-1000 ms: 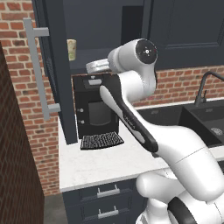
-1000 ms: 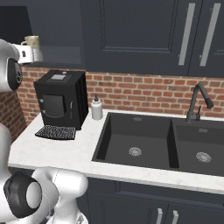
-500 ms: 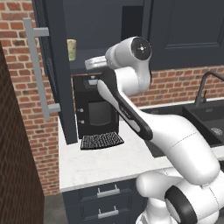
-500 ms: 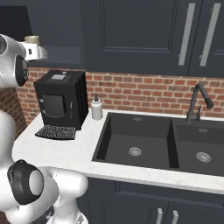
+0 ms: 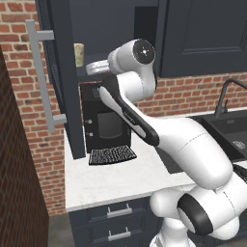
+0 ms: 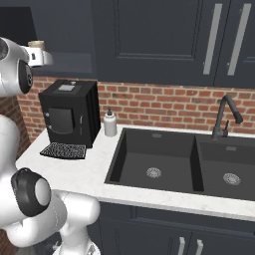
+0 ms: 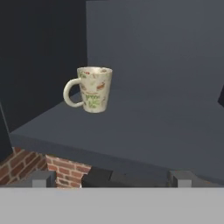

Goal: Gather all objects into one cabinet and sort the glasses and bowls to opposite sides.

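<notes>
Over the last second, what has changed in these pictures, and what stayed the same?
The arm swung its hand further left, toward the open cabinet, so the gripper now faces the shelf. Nothing was taken or let go; the jaws stay open and empty. The beige patterned mug stands upright on the shelf as before, and the coffee machine and soap bottle did not move.

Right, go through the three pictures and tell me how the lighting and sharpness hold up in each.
Hand view: soft and slightly blurred, the patterned mug evenly lit against a dim cabinet shelf, faint shadow under it. Left base view: the open cabinet interior is dark, the cabinet door dark navy and the white arm bright, no glare. Right base view: crisp, flat light, the sink nearly black.
</notes>
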